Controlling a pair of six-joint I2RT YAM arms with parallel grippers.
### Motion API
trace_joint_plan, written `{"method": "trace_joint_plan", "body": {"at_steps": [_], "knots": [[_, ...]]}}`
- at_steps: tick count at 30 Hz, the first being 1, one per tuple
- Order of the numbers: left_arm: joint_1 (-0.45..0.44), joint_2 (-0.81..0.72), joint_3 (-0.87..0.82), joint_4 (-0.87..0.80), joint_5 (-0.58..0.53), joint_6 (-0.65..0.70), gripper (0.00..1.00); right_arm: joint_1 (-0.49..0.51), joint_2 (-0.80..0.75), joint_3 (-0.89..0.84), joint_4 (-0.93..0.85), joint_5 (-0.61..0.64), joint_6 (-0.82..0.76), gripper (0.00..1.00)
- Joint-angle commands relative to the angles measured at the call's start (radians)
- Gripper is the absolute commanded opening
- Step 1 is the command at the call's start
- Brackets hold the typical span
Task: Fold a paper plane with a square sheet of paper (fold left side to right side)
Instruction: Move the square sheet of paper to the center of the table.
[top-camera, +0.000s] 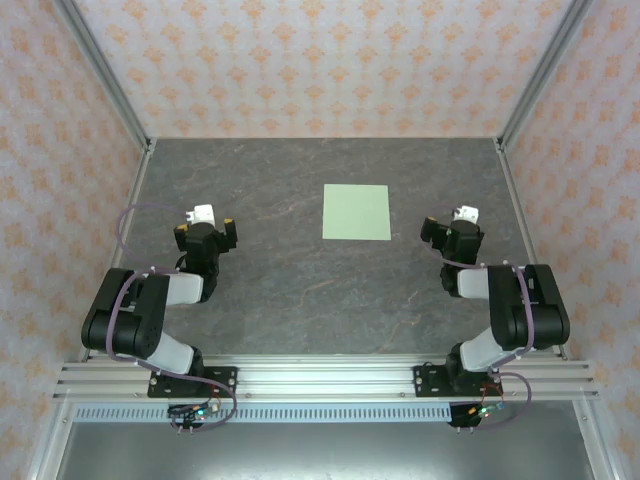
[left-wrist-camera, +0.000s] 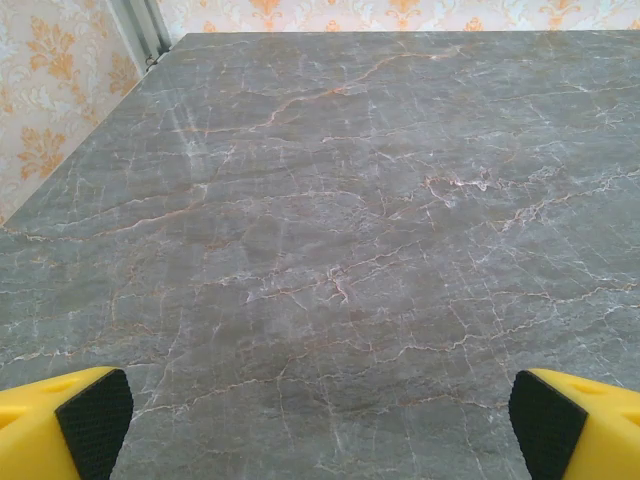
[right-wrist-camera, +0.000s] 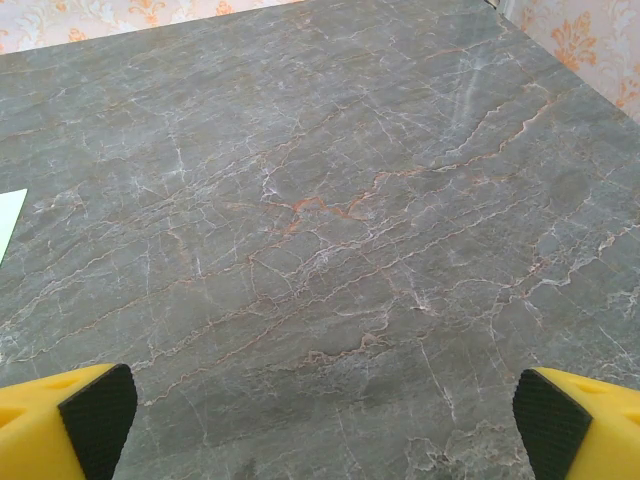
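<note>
A: What is the sheet (top-camera: 357, 212) like?

B: Thin, pale green and plain. It is a flat square with crisp edges and no crease that I can see. It lies on the table (top-camera: 300, 290), a matte grey stone-look top veined in white and rust.

A: Where is it from the claws?

B: Ahead and to the left of the right claw (top-camera: 450, 230), near it but apart. From the left claw (top-camera: 205, 228) it is well off to the right and a little ahead. The right wrist view catches one corner of the sheet (right-wrist-camera: 8, 215) at its left edge.

A: And the claws themselves?

B: Both are spread wide and empty. Each has yellow fingers tipped with black, finely textured pads (left-wrist-camera: 95, 420), with bare table between them.

A: The arms?

B: The left arm (top-camera: 140, 320) and right arm (top-camera: 520, 310) are folded alike. Their elbows are drawn back toward the metal rail (top-camera: 320, 378) and their wrists reach forward and low. The claws aim at the far wall (top-camera: 320, 60), which is papered in peach with an orange floral pattern.
</note>
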Motion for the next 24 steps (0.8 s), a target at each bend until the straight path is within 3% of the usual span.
{"method": "trace_joint_plan", "body": {"at_steps": [1,24], "knots": [[0.004,-0.005,0.022,0.004,0.003,-0.002,1.0,0.002,-0.012,0.009,0.024,0.016,0.014,1.0],[0.004,-0.035,0.021,-0.016,-0.034,-0.019,1.0,0.003,-0.021,0.005,0.026,0.03,0.02,1.0]]}}
